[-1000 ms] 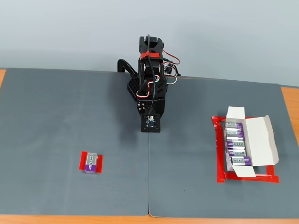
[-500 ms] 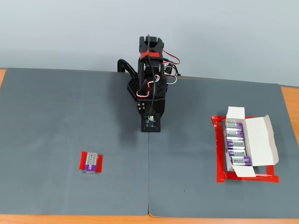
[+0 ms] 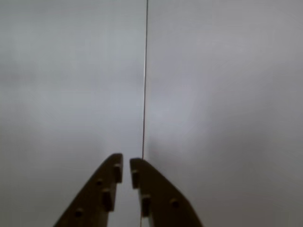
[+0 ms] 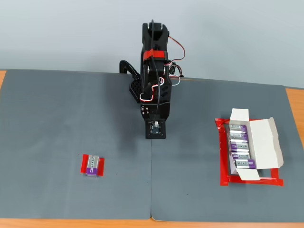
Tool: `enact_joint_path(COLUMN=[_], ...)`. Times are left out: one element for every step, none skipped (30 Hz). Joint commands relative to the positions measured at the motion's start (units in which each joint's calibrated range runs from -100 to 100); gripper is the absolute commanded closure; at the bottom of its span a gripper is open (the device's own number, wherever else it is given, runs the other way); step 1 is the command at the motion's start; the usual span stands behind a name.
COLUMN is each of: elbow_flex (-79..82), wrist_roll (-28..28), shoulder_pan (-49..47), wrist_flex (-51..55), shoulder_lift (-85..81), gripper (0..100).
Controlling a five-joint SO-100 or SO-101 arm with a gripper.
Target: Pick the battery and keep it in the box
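A single battery (image 4: 92, 165), silver with a purple band, lies on a small red tape patch (image 4: 101, 166) at the left of the grey mat in the fixed view. The white box (image 4: 266, 142) sits at the right with its flaps open and holds several identical batteries (image 4: 240, 147) in a row. The arm (image 4: 154, 95) stands folded at the middle back, far from both. In the wrist view my gripper (image 3: 126, 163) is shut and empty, its tips almost touching over bare mat. Neither battery nor box shows in the wrist view.
The box rests on a red tape frame (image 4: 251, 181). A seam (image 4: 151, 180) splits the two grey mats and also shows in the wrist view (image 3: 144, 94). Wooden table edge (image 4: 294, 102) shows at the far right.
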Motion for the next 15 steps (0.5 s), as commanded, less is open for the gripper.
enact_joint_path(elbow_flex=[-11.55, -14.18, -16.98, -19.7, -22.41, -24.94, -27.11, -29.19, -30.82, -32.27, -33.72, -34.98, -36.16, -37.42, -38.51], wrist_roll=[0.19, 0.19, 0.24, 0.24, 0.56, 1.44, 2.64, 4.05, 5.24, 6.34, 7.28, 8.06, 8.79, 9.67, 10.51], shoulder_pan=[1.69, 2.59, 3.56, 4.6, 5.65, 6.76, 7.81, 8.85, 9.82, 10.87, 12.06, 13.18, 14.22, 15.27, 16.24], wrist_flex=[-1.25, -1.34, -1.34, -1.34, -1.34, -1.34, -1.34, -1.34, -1.42, -1.42, -1.42, -1.51, -1.51, -1.51, -1.51], shoulder_lift=[8.92, 11.37, 13.66, 15.95, 18.07, 20.19, 22.14, 24.09, 25.79, 27.48, 29.26, 30.7, 32.06, 33.59, 34.94], gripper=[98, 98, 98, 98, 98, 98, 98, 98, 98, 98, 98, 98, 98, 98, 98])
